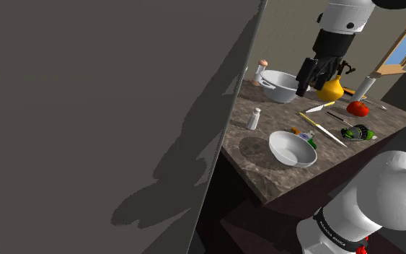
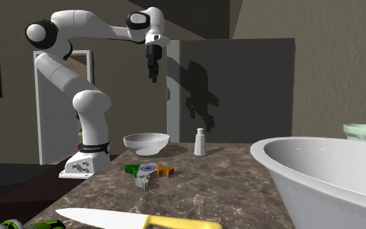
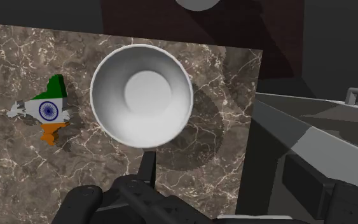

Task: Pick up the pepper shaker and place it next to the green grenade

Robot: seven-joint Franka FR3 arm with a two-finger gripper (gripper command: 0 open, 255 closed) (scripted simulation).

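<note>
The gripper (image 3: 147, 158) is hanging high over the table (image 3: 18, 181). Its two fingers are spread wide apart and holding nothing. A white bowl (image 3: 141, 95) is sitting right under it, with a little flag toy (image 3: 47, 111) beside the bowl. The white shaker (image 2: 200, 142) is standing down on the table, off to one side of the gripper, near the bowl. The green grenade (image 1: 356, 133) is lying well apart from the shaker.

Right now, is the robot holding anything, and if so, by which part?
Nothing is held. The gripper hangs high above the counter, over the white bowl, its fingers open and empty.
</note>
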